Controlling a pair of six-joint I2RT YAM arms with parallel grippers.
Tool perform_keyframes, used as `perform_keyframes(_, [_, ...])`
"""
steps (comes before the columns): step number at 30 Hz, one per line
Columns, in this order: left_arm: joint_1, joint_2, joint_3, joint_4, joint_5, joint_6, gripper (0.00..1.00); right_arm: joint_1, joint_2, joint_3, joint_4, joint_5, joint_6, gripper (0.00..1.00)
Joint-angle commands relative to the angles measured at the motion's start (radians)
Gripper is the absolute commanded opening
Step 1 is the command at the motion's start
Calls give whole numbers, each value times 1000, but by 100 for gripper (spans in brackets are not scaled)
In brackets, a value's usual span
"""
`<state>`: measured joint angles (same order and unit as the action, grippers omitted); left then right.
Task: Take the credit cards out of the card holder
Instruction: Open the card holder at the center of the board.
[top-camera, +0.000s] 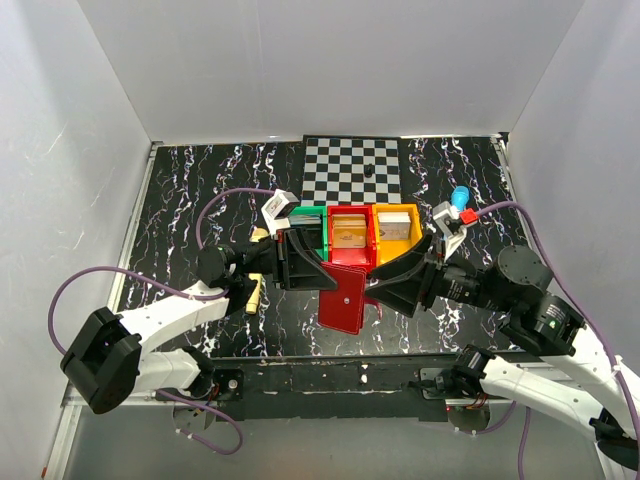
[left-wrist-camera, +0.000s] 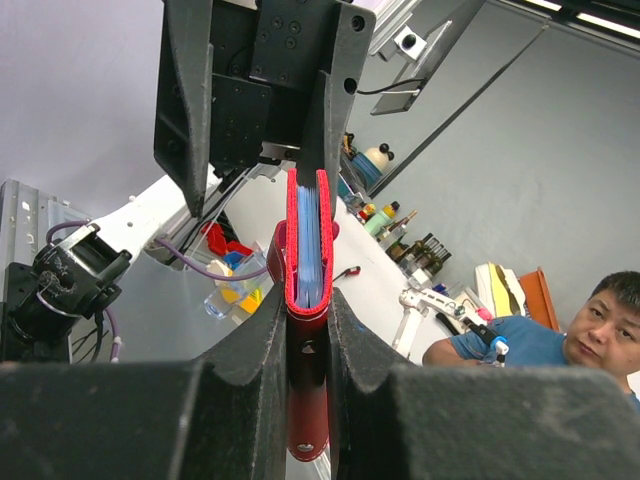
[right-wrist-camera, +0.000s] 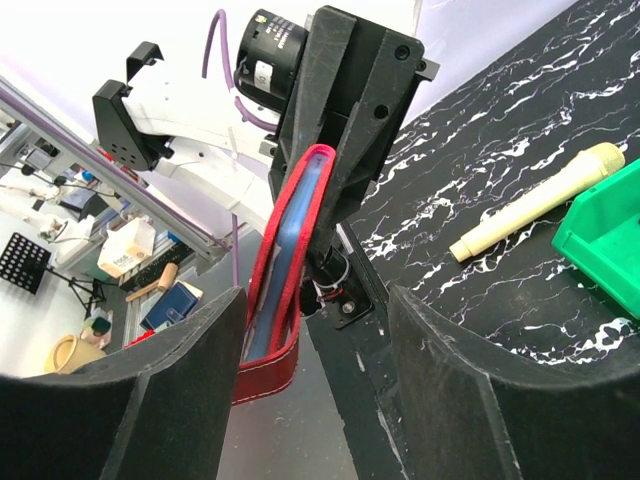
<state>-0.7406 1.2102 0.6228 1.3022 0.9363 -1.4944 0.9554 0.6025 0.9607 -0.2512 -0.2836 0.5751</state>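
Dark red stitched material forms the card holder (top-camera: 343, 297), which hangs in the air between the two arms, just in front of the row of bins (top-camera: 350, 232) and above the marbled table (top-camera: 200, 170).

**Task status**
- No credit cards are visible loose on the table or in either gripper.
- The card holder is nearly closed. In the left wrist view its two covers lie close together, with a thin pale blue layer between them. It cannot be determined whether that layer is lining or card edges.
- Judgement: the task is at an early stage. The card holder is lifted and presented. Opening it and extracting the credit cards are both outstanding.

**Gripper status**
- The left gripper (left-wrist-camera: 308, 330) is clamped narrow on the card holder, one finger against each cover, and carries its weight.
- The right gripper (right-wrist-camera: 315, 300) stands wide, with its jaws straddling the free end of the card holder.
- One of its fingers lies close beside a red cover, but contact cannot be confirmed. The other finger is well apart.
- The right gripper holds nothing.
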Motion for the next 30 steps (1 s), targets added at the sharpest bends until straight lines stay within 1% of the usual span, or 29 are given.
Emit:
perform_keyframes(1, [6,-17,29,371,-2,-9,0,-1,9,-10,36,11,6,65])
perform_keyframes(5, [6,-20,28,371,-7,-7,0,-1,11,-17,33,15,5,63])
perform_keyframes(11, [6,-29,20,370,-7,-3,0,-1,-9,-34,32,29,6,63])
perform_keyframes(16, [6,-29,12,371,-14,2,0,-1,-12,-45,36,18,14,69])
perform_keyframes(26, [6,-29,-8,370,-24,8,0,-1,-43,-71,33,58,20,71])
perform_keyframes(30, [6,-29,-12,371,-24,10,0,-1,-46,-74,32,44,16,71])
